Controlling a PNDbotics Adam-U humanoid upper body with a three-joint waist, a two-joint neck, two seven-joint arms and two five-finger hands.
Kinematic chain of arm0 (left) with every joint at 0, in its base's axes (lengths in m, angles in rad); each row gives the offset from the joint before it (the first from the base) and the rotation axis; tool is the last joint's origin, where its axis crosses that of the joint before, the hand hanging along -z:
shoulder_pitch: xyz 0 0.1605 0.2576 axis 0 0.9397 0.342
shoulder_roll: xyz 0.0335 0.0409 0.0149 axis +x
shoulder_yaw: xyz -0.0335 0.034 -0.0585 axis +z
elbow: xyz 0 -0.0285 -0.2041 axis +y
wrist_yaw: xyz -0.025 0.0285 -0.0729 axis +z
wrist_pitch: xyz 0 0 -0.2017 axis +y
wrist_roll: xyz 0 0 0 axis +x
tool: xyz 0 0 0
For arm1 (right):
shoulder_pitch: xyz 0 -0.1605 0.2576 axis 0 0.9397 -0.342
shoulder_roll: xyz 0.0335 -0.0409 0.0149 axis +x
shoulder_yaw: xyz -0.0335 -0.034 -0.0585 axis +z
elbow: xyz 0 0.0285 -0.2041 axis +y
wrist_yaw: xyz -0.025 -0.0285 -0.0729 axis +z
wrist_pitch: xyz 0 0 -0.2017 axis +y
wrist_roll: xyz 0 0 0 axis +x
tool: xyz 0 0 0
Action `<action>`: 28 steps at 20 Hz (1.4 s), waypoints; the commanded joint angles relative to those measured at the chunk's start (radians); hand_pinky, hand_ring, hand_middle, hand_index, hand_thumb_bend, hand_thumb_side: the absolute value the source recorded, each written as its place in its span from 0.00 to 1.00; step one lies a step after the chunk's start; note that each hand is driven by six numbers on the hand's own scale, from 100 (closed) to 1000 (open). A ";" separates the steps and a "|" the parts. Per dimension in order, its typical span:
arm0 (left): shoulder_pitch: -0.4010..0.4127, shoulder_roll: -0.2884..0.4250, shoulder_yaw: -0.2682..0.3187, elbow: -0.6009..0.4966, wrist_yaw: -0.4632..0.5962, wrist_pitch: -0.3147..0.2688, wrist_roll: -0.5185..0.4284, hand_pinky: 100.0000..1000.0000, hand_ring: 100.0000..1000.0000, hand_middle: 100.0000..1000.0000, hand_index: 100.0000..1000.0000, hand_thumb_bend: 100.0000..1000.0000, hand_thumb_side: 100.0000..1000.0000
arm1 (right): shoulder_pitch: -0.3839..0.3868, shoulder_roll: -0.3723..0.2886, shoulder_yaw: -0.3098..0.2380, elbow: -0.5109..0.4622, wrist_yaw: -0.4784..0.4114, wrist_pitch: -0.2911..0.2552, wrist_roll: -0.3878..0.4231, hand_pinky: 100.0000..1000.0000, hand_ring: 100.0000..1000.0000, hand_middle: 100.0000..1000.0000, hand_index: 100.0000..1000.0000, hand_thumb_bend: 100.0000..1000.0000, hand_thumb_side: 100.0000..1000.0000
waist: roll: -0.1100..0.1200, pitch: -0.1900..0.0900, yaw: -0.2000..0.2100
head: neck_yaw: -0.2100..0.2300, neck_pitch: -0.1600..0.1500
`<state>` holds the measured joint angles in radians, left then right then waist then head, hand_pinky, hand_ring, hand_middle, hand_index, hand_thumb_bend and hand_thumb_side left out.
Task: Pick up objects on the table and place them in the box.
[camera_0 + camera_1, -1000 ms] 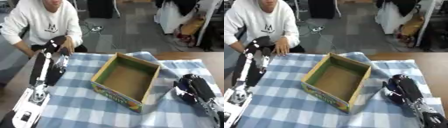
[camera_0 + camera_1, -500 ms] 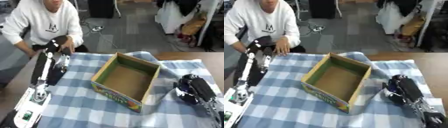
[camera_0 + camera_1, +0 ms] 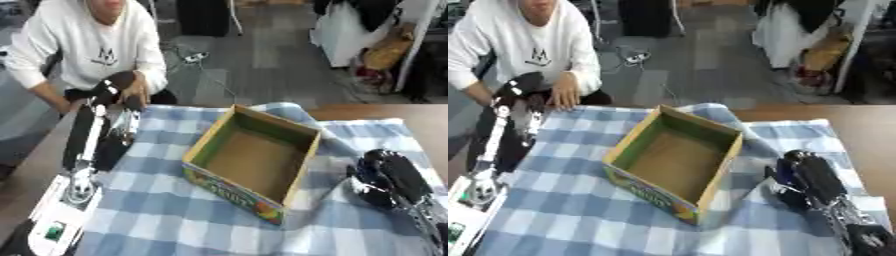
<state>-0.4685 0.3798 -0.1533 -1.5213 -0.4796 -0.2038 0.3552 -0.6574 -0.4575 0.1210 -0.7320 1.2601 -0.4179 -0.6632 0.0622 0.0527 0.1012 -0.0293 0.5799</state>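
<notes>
An open cardboard box (image 3: 232,192) with a green inside and a printed front wall stands in the middle of the blue-and-white checked cloth (image 3: 166,215). Nothing shows inside it. My black left hand (image 3: 114,86) reaches to the cloth's far left corner, at the end of a long outstretched arm. My right hand (image 3: 385,177) rests back-up on the cloth just right of the box, fingers closed toward the box. I see no loose objects on the cloth.
A person in a white sweatshirt sits at the far left edge, one bare hand (image 3: 562,97) lying on the cloth right beside my left hand. Brown tabletop (image 3: 420,112) shows at the far right. The cloth bunches up behind the box (image 3: 284,111).
</notes>
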 commanded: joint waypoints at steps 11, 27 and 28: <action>-0.010 0.031 0.004 -0.021 0.001 0.002 -0.001 0.92 0.78 0.85 0.88 0.01 0.97 | -0.090 -0.065 -0.021 -0.059 -0.061 0.022 0.006 0.00 0.00 0.00 0.02 0.00 0.90 | -0.001 -0.020 -0.002 | 0.010 0.007; -0.006 0.032 0.003 -0.021 0.001 0.004 0.000 0.92 0.78 0.85 0.88 0.01 0.97 | -0.098 -0.105 -0.019 -0.080 -0.065 0.018 0.037 0.00 0.00 0.00 0.02 0.00 0.89 | -0.001 -0.020 -0.002 | 0.011 0.016; -0.006 0.032 0.003 -0.021 0.001 0.004 0.001 0.92 0.78 0.85 0.88 0.01 0.97 | -0.097 -0.105 -0.019 -0.080 -0.064 0.018 0.038 0.00 0.00 0.00 0.02 0.00 0.89 | -0.001 -0.019 -0.002 | 0.012 0.016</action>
<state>-0.4640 0.3832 -0.1533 -1.5215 -0.4796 -0.2013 0.3543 -0.7266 -0.5290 0.1110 -0.7882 1.1996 -0.4005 -0.6279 0.0627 0.0513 0.0993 -0.0263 0.5937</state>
